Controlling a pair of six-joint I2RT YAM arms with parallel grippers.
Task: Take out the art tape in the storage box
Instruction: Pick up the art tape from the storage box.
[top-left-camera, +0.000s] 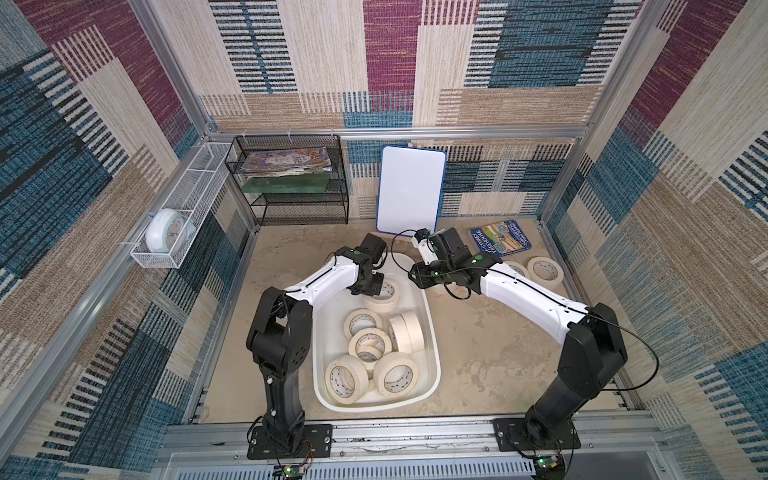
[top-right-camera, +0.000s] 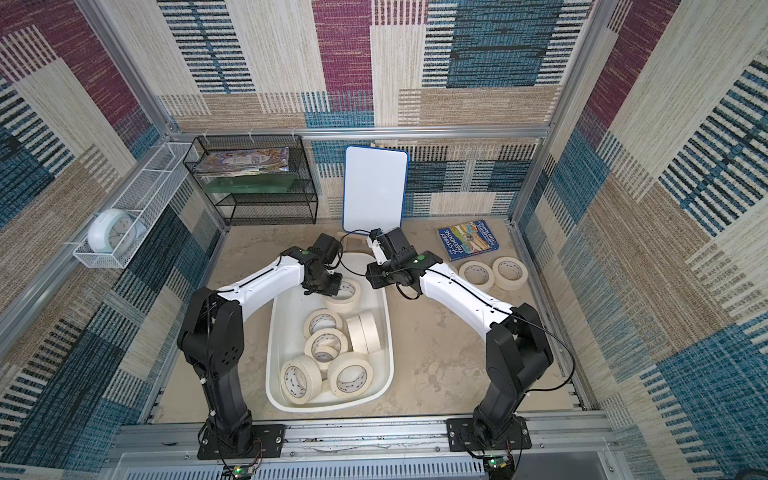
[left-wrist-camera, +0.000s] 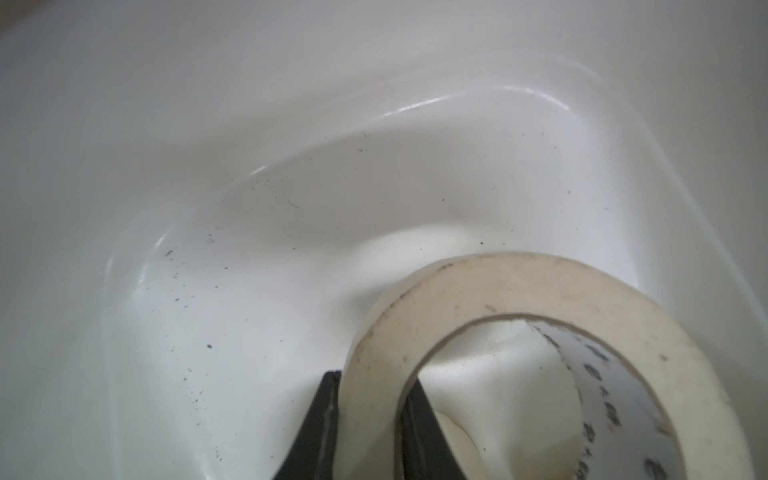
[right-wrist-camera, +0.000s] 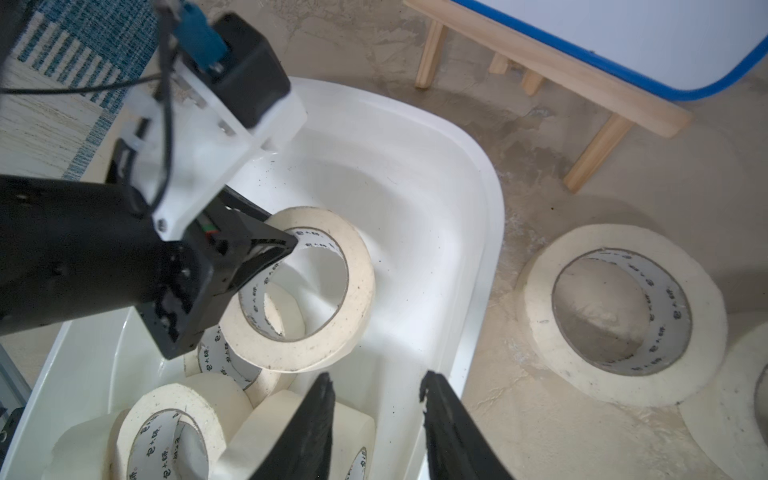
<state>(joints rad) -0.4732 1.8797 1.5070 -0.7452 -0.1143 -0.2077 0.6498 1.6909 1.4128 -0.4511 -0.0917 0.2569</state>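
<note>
Two black fingers of the left gripper pinch the wall of one art tape roll, one outside the ring and one inside its core. That roll is tilted at the far end of the storage box, seemingly lifted off its floor. Several other rolls lie nearer in the box. The right gripper hangs spread and empty over the box's right rim. Several more rolls lie on the table.
</note>
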